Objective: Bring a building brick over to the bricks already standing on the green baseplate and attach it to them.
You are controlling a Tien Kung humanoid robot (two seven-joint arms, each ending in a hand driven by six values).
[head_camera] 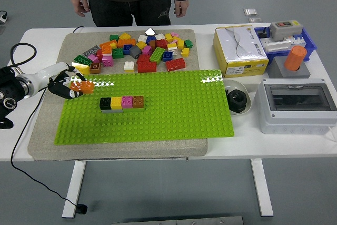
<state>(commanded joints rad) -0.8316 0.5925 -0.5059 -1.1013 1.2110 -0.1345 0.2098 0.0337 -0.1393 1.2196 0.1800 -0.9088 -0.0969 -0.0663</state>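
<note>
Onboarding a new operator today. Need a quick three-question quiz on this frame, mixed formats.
1. True or false: the left hand grips an orange brick.
2. The row of bricks on the green baseplate runs, left to right: A) black, yellow, pink, brown B) red, blue, white, green C) pink, black, brown, yellow
3. Fill in: the held brick is to the ____ of the row.

Key: 1 true. 2 A. 3 left, slightly beyond it and not touching.

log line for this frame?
left hand: shut on orange brick | position: baseplate left edge, short of brick row | join: not yet | right hand: out of view | person: far side, hands down
</note>
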